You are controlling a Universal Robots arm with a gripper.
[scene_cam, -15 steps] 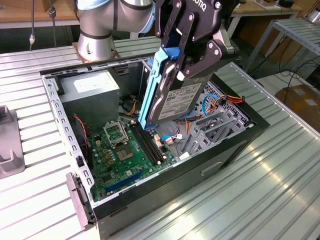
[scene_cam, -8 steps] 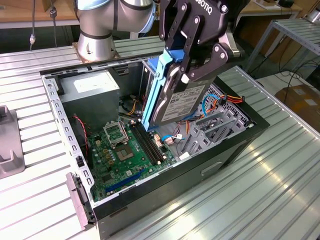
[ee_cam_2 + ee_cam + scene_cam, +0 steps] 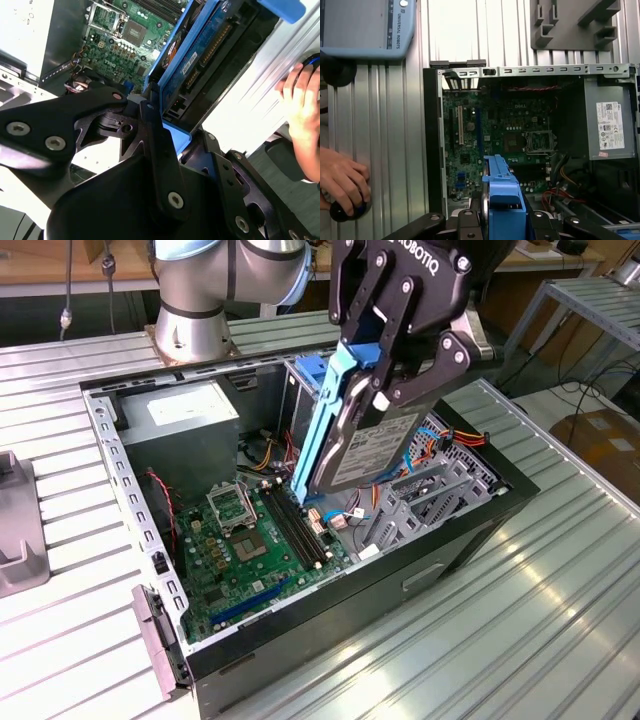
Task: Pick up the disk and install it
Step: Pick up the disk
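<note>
- Your gripper [image 3: 388,368] pinches the disk [image 3: 365,455] at its upper end, one finger on each side of it.
- In the exterior view the disk hangs tilted over the open computer case [image 3: 470,530]. Its top leans toward 1 o'clock and its lower end points toward 7 o'clock.
- You see the white label on the grey metal face. One blue side rail [image 3: 320,430] runs along the edge toward 9 o'clock.
- The disk's lower end is about level with the case's open top, well above the motherboard [image 3: 250,560].
- From the disk, the power supply [image 3: 190,415] sits in the case corner at 10 o'clock, and the grey drive cage [image 3: 420,500] stands at 4 o'clock.
- The arm's base [image 3: 195,330] stands on the ribbed metal table [image 3: 560,590], beyond the case at 11 o'clock.
- In the first wrist view the disk's blue end [image 3: 502,195] stands between the black fingers [image 3: 465,222], above the motherboard.
- In that same view a person's hand [image 3: 342,180] rests on a black knob [image 3: 342,212] on the table, outside the case wall.
</note>
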